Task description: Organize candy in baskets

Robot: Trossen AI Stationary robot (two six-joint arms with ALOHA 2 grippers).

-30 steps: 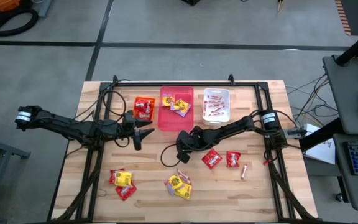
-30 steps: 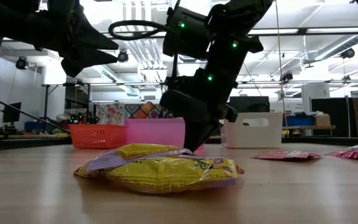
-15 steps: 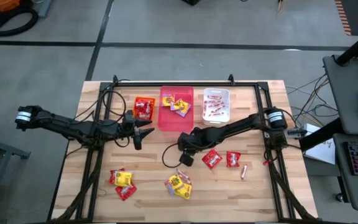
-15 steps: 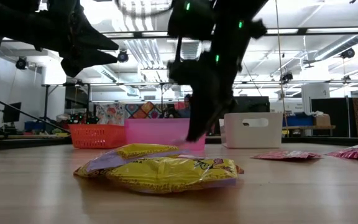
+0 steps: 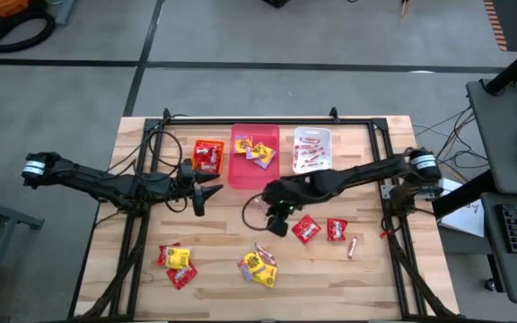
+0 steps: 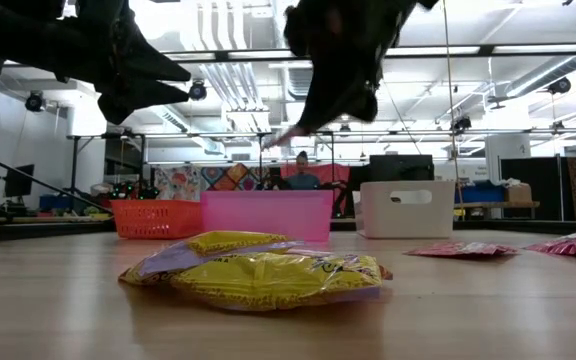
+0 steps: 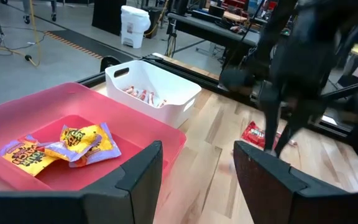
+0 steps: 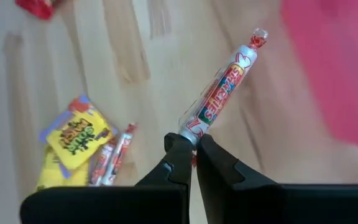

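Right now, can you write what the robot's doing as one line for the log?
right gripper: shut on candy stick, lifted above table | left gripper: open, empty, by pink basket

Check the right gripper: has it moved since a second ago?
Yes. In the low view the right gripper, shut on a candy stick, has risen from table level to well above the pink basket; from above it is still in front of that basket.
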